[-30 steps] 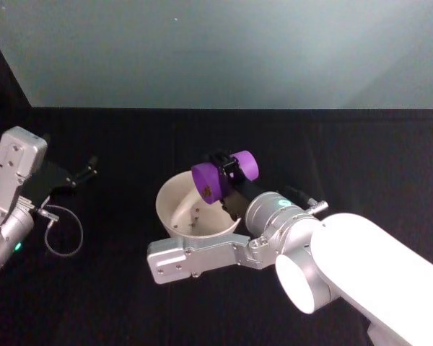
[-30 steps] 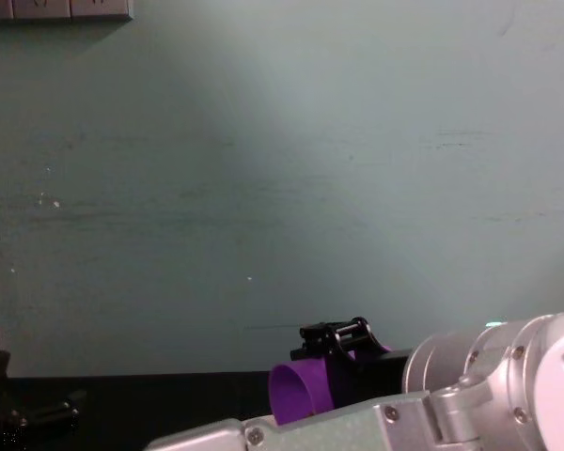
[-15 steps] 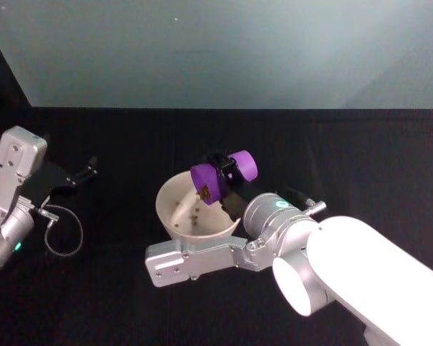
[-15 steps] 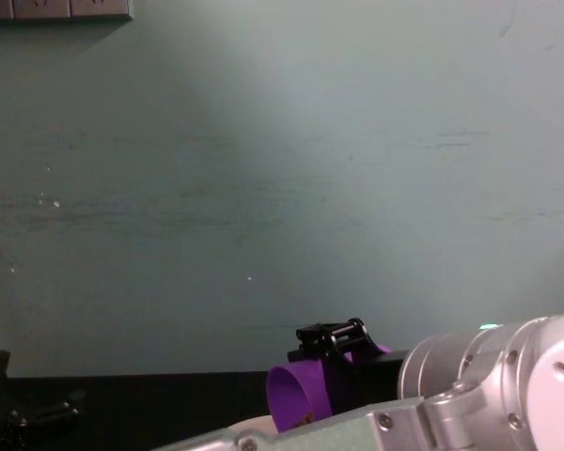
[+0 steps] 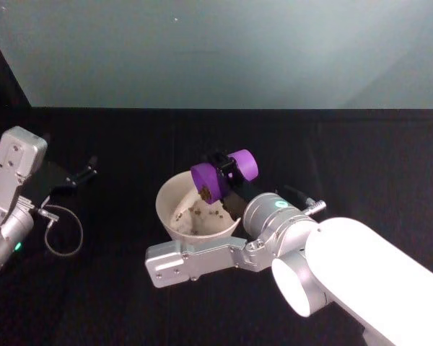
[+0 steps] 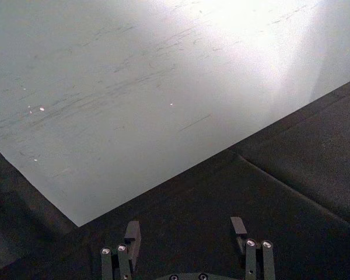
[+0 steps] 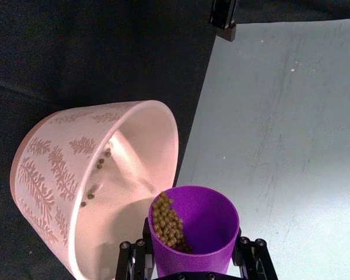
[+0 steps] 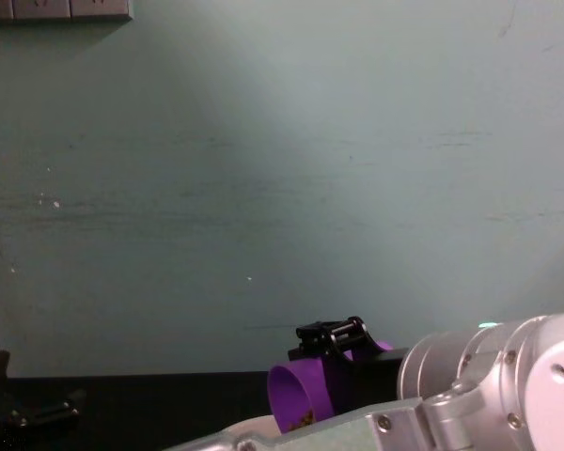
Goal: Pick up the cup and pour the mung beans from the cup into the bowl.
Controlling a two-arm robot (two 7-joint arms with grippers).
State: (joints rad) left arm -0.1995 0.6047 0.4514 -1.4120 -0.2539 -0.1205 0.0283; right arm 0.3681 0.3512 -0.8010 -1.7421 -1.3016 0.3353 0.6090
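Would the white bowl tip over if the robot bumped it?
Probably not: the bowl looks wide and sits flat on the black table. It looks hard, so it might slide, maybe chip. The right gripper holds the cup tilted over it.

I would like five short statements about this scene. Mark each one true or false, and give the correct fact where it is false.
1. The right gripper holds the cup tilted over the bowl. True.
2. The cup is empty. False: mung beans lie inside it, near its rim.
3. Some mung beans are in the bowl. True.
4. The left gripper is shut on the bowl. False: it is open, off to the robot's left, and holds nothing.
5. The cup is wider than the bowl. False: the bowl is much wider.
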